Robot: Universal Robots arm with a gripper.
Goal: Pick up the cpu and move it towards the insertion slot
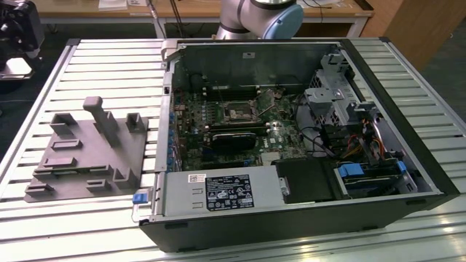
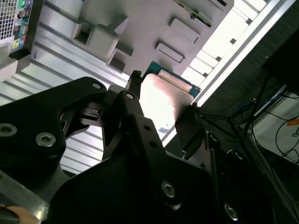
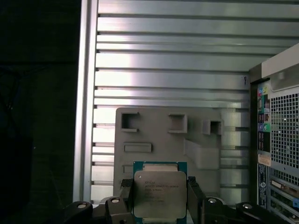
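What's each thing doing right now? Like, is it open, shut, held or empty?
cpu, held between the end effector's fingers, above the grey fixture.
end effector, shut on the cpu.
insertion slot, empty, dark centre showing.
computer case, lying on its side, open, insides showing.

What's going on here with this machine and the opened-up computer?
A robot arm is holding the cpu, a small silvery square chip, clamped between the two fingers of its end effector. In the first wrist view the chip hangs in front of the grey plastic fixture, which lies on the slatted table beside the open computer case. The insertion slot on the board inside that case shows a dark centre and looks unfilled.
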